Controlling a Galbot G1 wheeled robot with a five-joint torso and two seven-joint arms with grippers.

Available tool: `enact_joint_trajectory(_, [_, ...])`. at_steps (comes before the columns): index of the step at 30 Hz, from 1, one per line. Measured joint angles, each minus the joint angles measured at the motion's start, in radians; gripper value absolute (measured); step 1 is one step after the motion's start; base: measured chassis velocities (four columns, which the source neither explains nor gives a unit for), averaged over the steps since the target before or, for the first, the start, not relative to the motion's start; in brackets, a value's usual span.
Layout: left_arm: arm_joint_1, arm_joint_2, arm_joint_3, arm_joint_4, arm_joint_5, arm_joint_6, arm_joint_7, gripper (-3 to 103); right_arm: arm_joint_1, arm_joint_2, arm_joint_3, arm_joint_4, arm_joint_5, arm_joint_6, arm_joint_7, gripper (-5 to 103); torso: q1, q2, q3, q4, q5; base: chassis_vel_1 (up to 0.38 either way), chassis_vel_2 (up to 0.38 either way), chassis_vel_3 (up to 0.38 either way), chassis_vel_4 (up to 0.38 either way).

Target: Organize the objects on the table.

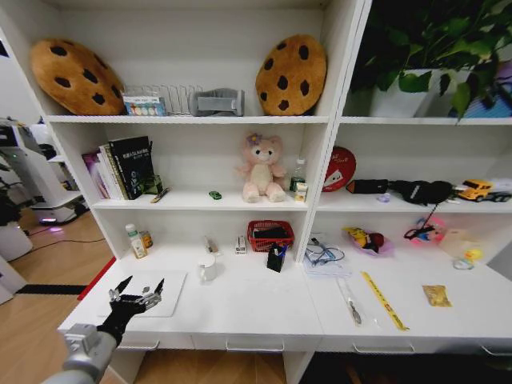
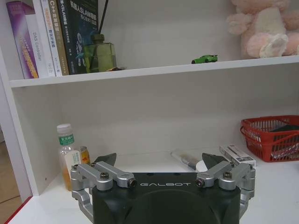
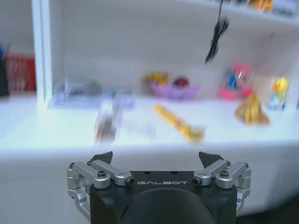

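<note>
White table (image 1: 256,308) under left gripper (image 1: 137,288) hovering wide open over the white board (image 1: 152,298), right gripper (image 3: 158,159) spread open too.

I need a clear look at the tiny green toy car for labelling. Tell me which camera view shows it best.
The left wrist view: the green toy car sits sharp and side-on on the shelf edge, beside the pink plush bear. The head view shows it only as a small green speck left of the bear. The right wrist view faces another part of the desk.
</note>
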Motion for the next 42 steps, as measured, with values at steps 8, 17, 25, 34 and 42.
enact_joint_trajectory(8, [0.000, 0.000, 0.000, 0.000, 0.000, 0.000, 0.000, 100, 0.132, -0.136, 0.093, 0.208, 0.126, -0.192, 0.057, 100, 0.000, 0.000, 0.000, 0.0002, 0.0004, -0.015, -0.006, 0.007, 0.003])
enact_joint_trajectory(17, [0.000, 0.000, 0.000, 0.000, 0.000, 0.000, 0.000, 100, 0.194, -0.173, 0.042, 0.258, 0.153, -0.246, 0.088, 100, 0.000, 0.000, 0.000, -0.0003, 0.0007, -0.097, -0.102, 0.104, 0.098])
enact_joint_trajectory(25, [0.000, 0.000, 0.000, 0.000, 0.000, 0.000, 0.000, 100, 0.218, -0.181, 0.018, 0.250, 0.139, -0.251, 0.101, 100, 0.000, 0.000, 0.000, 0.0000, 0.0006, -0.245, -0.228, 0.229, 0.242])
enact_joint_trajectory(34, [0.000, 0.000, 0.000, 0.000, 0.000, 0.000, 0.000, 100, 0.234, -0.173, -0.019, 0.266, 0.090, -0.301, 0.154, 100, 0.000, 0.000, 0.000, -0.0006, 0.0006, -0.166, -0.195, 0.186, 0.181])
enact_joint_trajectory(42, [0.000, 0.000, 0.000, 0.000, 0.000, 0.000, 0.000, 100, 0.267, -0.225, 0.020, 0.253, 0.075, -0.434, 0.233, 100, 0.000, 0.000, 0.000, 0.0003, 0.0000, 0.026, 0.049, -0.030, -0.056])
